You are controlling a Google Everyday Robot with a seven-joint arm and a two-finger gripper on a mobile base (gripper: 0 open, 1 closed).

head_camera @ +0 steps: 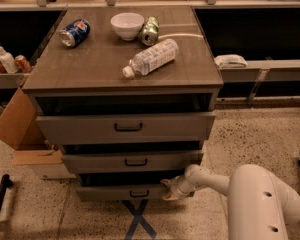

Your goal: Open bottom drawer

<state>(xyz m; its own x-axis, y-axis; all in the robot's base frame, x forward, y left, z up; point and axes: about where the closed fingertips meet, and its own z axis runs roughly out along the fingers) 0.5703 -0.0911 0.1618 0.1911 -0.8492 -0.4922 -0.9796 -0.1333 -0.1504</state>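
Camera view: a grey wood-look cabinet [90, 69] stands on a speckled floor. Its bottom drawer [110, 192] (the lowest of three, with a small black handle [139, 193]) sits just above the floor. The robot's white arm [215, 180] reaches in from the right, with the gripper [170, 190] at the right end of that drawer's front; I cannot tell whether it is open or closed.

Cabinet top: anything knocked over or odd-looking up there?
Yes. The water bottle and blue can lie on their sides; the white bowl stands upright. The gripper is low, at the right end of the bottom drawer.
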